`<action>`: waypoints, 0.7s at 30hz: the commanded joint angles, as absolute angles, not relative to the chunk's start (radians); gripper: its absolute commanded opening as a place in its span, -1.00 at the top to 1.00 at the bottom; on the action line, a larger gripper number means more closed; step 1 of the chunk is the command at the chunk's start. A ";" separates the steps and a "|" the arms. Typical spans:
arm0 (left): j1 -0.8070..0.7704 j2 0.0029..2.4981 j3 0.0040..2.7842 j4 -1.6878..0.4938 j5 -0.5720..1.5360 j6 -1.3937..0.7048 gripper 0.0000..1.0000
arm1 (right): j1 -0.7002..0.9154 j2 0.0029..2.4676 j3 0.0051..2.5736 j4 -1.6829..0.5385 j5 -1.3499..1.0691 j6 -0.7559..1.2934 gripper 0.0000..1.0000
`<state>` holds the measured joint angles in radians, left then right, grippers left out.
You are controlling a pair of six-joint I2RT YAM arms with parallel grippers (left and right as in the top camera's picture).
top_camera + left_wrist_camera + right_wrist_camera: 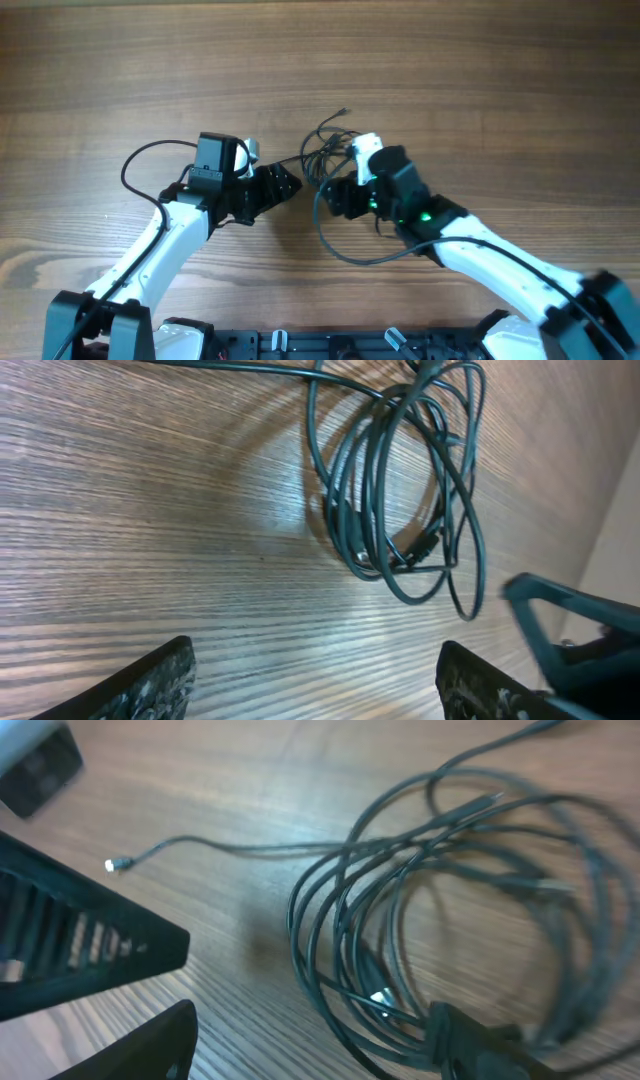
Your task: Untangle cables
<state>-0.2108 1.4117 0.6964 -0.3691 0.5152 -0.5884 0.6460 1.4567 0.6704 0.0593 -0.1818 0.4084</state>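
Overhead, left claw (291,185) and right claw (336,196), both apart, face the bunched cables (325,150) on the table (100,80).

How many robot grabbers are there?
2. The left gripper is just left of the cables; the right gripper is at their lower edge. None looks hidden.

Cables (352,848) blurred toward the right, loops cut off at top edge.

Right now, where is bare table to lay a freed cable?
Bare wood runs along the far edge of the table and left of the left arm. The middle is crowded: the cables lie bunched by the left gripper and right gripper.
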 commanded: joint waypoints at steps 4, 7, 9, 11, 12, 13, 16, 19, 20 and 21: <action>-0.214 1.402 0.694 -0.366 0.458 -0.620 -0.61 | 0.669 1.585 0.690 0.127 -0.079 0.394 -0.20; -0.214 1.402 0.694 -0.364 0.455 -0.659 -0.69 | 0.669 1.614 0.690 0.140 -0.014 0.396 -0.08; -0.215 1.402 0.694 -0.364 0.455 -0.671 -0.72 | 0.669 1.614 0.690 0.157 -0.011 0.396 -0.02; -0.219 1.402 0.694 -0.364 0.454 -0.670 -0.75 | 0.669 1.614 0.690 0.175 0.004 0.402 0.17; -0.222 1.402 0.694 -0.362 0.454 -0.670 -0.76 | 0.668 1.614 0.690 0.176 0.035 0.434 0.35; -0.229 1.402 0.694 -0.361 0.454 -0.670 -0.76 | 0.668 1.614 0.690 0.173 0.071 0.469 0.56; -0.249 1.403 0.694 -0.342 0.454 -0.678 -0.75 | 0.666 1.614 0.690 0.174 0.125 0.560 0.88; -0.282 1.403 0.694 -0.282 0.443 -0.720 -0.74 | 0.666 1.614 0.690 0.199 0.104 0.593 0.91; -0.295 1.403 0.694 -0.259 0.429 -0.720 -0.72 | 0.667 1.614 0.690 0.202 0.105 0.596 0.91; -0.309 1.403 0.694 -0.249 0.401 -0.729 -0.70 | 0.667 1.614 0.690 0.202 0.105 0.603 0.91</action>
<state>-0.2642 1.4117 0.6964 -0.2951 0.4591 -0.6853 0.6662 1.6035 0.6743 0.1913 0.0700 0.5350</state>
